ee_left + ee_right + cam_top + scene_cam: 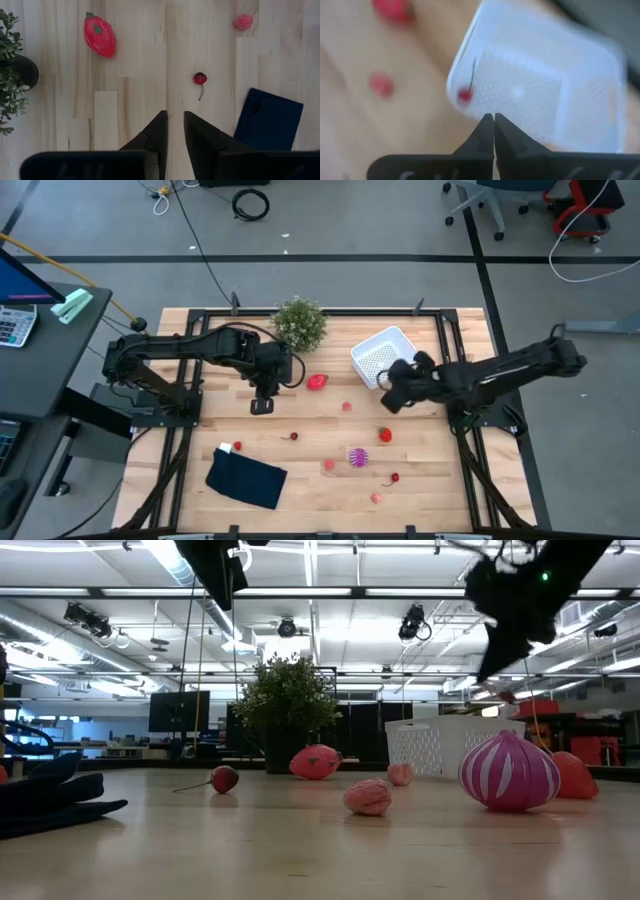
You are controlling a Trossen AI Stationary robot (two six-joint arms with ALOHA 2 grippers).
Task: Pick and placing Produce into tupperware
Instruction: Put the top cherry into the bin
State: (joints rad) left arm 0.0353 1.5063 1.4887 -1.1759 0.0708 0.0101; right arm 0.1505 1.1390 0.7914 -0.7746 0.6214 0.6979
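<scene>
The white perforated basket [381, 352] stands at the table's far right, and one cherry [465, 94] lies inside it by a wall. My right gripper [390, 388] hovers shut and empty just over the basket's near edge [493, 118]. My left gripper [262, 406] hangs at the table's middle left, its fingers a narrow gap apart and empty [175, 119]. Toy fruits lie loose on the table: a big red piece [317, 381], a pink one [347, 406], a strawberry [385, 434], the spiky purple piece [358, 456] and a cherry [200, 78].
A bushy potted plant [299, 323] stands at the far edge beside the basket. A dark blue folded cloth [247, 478] lies near the front left, with a small red piece [237, 446] by it. More small fruits [376, 497] lie toward the near edge.
</scene>
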